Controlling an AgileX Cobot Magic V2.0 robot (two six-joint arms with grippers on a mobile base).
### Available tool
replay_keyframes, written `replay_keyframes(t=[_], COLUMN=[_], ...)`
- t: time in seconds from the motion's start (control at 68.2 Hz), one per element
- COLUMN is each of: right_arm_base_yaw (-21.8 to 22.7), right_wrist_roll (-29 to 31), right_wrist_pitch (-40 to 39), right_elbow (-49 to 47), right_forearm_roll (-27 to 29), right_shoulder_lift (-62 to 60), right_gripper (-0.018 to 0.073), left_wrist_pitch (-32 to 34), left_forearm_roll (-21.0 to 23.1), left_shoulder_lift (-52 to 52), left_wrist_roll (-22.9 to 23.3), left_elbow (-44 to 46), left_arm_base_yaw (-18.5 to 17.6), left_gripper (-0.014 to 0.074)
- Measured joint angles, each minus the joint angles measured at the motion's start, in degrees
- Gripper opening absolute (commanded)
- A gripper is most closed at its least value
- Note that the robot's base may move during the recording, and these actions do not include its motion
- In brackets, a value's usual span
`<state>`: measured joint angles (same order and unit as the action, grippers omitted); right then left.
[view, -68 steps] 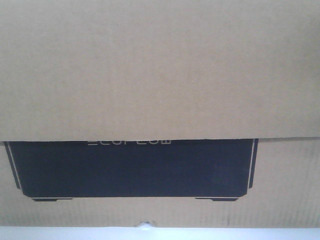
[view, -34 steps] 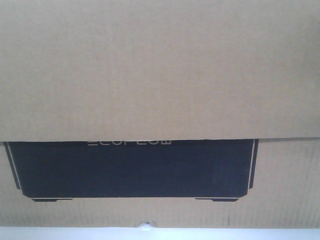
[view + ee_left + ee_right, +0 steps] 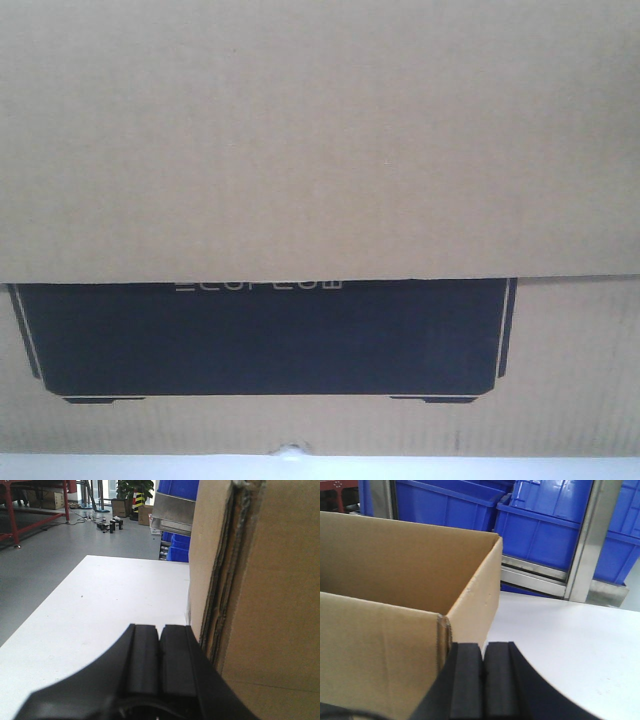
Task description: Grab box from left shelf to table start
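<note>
Left gripper (image 3: 159, 652): both black pads pressed together, nothing between them. It sits low over the white table (image 3: 100, 610), just left of the box (image 3: 260, 590), right beside the box's raw corrugated edge. Can't tell from the left wrist view whether the outer pad actually touches the cardboard.

Right gripper (image 3: 484, 672): pads also pressed flat against each other, nothing pinched. It's at the near corner of the box (image 3: 410, 575), on the outside, just right of the corner seam; contact with the wall is not clear.

Box is on the table, open at the top: the right wrist view looks down into its bare brown interior, with the far wall and right wall standing upright. The table surface (image 3: 570, 645) runs off to the right of it, white and bare there.

Front view is filled by cardboard: a plain layer covers the upper half and overlaps a big black printed rectangle (image 3: 265, 340) with a thin pale outline and pale lettering half hidden under the overlap edge. A pale strip shows along the bottom.

Left shelf (image 3: 172, 512): steel front rail, far beyond the table. Blue bins (image 3: 180, 550) sit on it above and below that rail. Right wrist view shows more blue bins (image 3: 540, 535) behind steel rails and an upright steel post (image 3: 585, 545), past the far edge of the table.
</note>
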<state>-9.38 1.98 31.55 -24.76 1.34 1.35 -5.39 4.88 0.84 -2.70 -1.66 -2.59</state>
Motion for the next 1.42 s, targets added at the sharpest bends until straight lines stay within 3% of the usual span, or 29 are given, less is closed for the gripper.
replay_keyframes(t=[0.293, 0.469, 0.631, 1.423], right_arm_base_yaw=[7.0, 8.4, 8.4, 8.4], right_wrist_roll=[0.1, -0.1, -0.4, -0.6], right_wrist_pitch=[-10.3, -20.9, -25.8, -26.4], right_elbow=[14.5, 25.1, 26.4, 26.4], right_forearm_roll=[-0.8, 0.4, 3.2, 3.7], right_shoulder_lift=[-1.8, -1.9, -1.9, -1.9], right_gripper=[0.0058, 0.0058, 0.0058, 0.0058], left_wrist_pitch=[0.0, 0.1, 0.1, 0.1], left_forearm_roll=[0.0, 0.0, 0.0, 0.0], left_shoulder_lift=[0.0, 0.0, 0.0, 0.0], left_wrist_roll=[0.0, 0.0, 0.0, 0.0], left_elbow=[0.0, -0.1, -0.1, -0.1], left_arm_base_yaw=[0.0, 0.0, 0.0, 0.0], left_gripper=[-0.0099, -0.0099, -0.0099, -0.0099])
